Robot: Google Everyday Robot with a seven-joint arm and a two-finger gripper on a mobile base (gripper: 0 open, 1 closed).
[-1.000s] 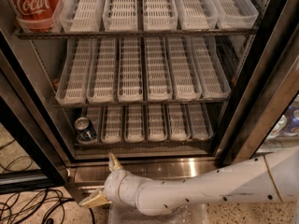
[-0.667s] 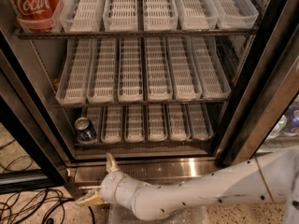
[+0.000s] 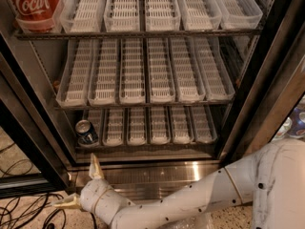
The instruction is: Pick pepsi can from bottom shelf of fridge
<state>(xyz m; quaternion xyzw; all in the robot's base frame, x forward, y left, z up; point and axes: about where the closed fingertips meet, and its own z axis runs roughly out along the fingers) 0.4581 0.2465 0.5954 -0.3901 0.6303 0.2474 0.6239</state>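
The pepsi can is a small dark blue can with a silver top, standing in the leftmost lane of the bottom shelf of the fridge. My gripper is below and in front of the can, outside the fridge by the stainless steel base. Its two cream fingers are spread wide: one fingertip points up toward the can, the other points left over the floor. It holds nothing. The white arm runs in from the lower right.
A big red Coca-Cola container stands at the top left shelf. Two racks of white slotted trays sit above the bottom shelf. The black door frame stands at the right. Black cables lie on the floor at left.
The gripper and arm have moved slightly left and down along the fridge base. The can has not moved.
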